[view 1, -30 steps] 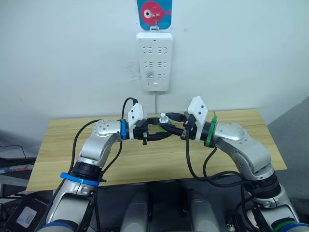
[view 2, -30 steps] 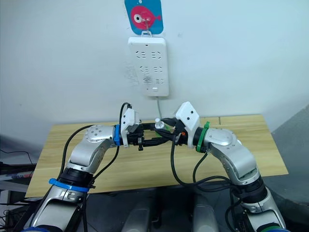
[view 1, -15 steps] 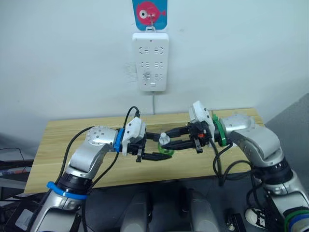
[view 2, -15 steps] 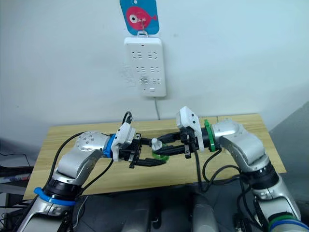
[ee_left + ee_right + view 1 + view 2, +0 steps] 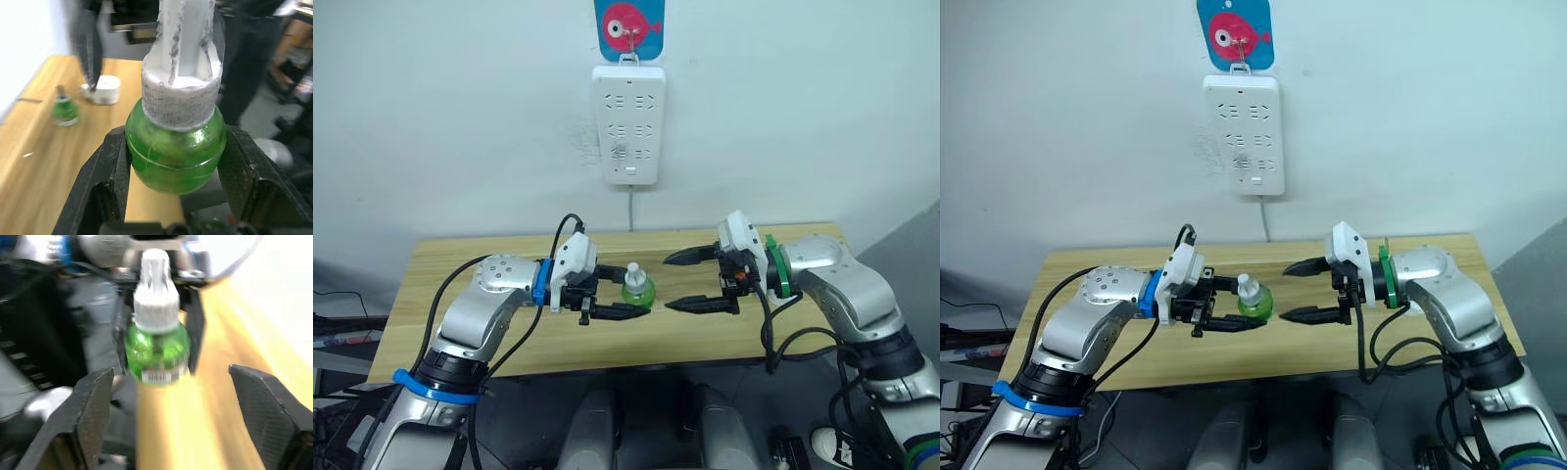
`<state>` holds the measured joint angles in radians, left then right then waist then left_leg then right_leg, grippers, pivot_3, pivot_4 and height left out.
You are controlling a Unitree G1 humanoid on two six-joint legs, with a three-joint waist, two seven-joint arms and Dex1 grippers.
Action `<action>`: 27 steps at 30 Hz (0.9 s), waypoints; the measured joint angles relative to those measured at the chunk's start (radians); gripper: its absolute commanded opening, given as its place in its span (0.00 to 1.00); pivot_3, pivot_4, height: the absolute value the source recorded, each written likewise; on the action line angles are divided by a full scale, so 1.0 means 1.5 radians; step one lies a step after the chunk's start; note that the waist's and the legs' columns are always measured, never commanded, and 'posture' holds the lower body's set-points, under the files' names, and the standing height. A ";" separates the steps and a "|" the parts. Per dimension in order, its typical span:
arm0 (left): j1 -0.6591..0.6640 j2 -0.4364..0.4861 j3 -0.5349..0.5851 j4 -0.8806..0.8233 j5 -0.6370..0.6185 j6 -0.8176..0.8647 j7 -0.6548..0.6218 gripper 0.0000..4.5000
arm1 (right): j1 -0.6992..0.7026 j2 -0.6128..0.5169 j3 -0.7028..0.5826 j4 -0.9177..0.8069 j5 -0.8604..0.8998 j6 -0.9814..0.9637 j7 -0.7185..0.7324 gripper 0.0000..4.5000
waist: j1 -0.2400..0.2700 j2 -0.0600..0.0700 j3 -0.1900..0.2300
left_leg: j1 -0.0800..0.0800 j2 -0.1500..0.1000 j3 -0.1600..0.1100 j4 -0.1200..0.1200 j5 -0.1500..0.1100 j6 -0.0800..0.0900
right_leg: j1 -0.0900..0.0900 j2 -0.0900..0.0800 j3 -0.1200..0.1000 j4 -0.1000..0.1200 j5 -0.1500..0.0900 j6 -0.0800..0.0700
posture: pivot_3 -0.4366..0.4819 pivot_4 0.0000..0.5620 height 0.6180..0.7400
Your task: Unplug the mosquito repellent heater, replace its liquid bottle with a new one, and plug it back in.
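Left gripper [image 5: 625, 299] clamps the green liquid bottle [image 5: 637, 289] by its round belly above the table [image 5: 460, 257]. Right gripper [image 5: 690, 281] gapes wide, empty. Bottle judged light, smooth, slip-prone; belly grip suits.

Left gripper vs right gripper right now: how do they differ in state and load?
The left gripper is shut on the green bottle, fingers clamping its round body; the right gripper is open and holds nothing. The left gripper's fingers touch the bottle; the right gripper's fingers stand wide apart, clear of it. Both hang over the wooden table, pointing at each other.
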<state>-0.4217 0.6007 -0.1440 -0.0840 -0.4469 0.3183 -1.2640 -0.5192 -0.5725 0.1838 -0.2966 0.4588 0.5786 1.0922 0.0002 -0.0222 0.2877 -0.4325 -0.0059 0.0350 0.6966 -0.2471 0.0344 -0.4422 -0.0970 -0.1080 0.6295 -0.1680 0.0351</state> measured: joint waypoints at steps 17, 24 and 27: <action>-0.042 -0.031 -0.004 0.059 0.017 0.001 0.022 0.49 | -0.028 0.161 0.061 -0.024 -0.089 0.012 -0.248 0.83 | -0.003 -0.002 -0.011 | 0.000 0.000 0.002 0.000 0.000 -0.001 | -0.001 0.004 0.005 0.000 0.000 0.000 | 0.39 0.33 1.00; -0.042 -0.032 -0.004 0.060 0.021 0.003 0.037 0.49 | -0.030 0.156 0.075 -0.001 -0.118 -0.022 -0.255 0.83 | -0.002 -0.001 -0.011 | 0.000 0.000 0.002 0.000 0.000 -0.001 | -0.001 0.004 0.006 0.000 0.000 0.000 | 0.39 0.34 1.00; -0.041 -0.032 -0.001 0.060 0.021 0.003 0.043 0.49 | -0.025 0.112 0.057 -0.022 -0.102 -0.021 -0.229 0.83 | -0.001 -0.001 -0.011 | 0.000 0.000 0.002 0.000 0.000 -0.001 | -0.001 0.004 0.007 0.000 0.000 0.000 | 0.39 0.35 1.00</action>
<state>-0.4830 0.5533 -0.1462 0.0064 -0.4148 0.3232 -1.1997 -0.5568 -0.4045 0.2693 -0.3300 0.3061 0.5476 0.7493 -0.0012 -0.0244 0.2712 -0.4324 -0.0059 0.0381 0.6967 -0.2466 0.0335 -0.4435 -0.0905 -0.0979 0.6290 -0.1674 0.0347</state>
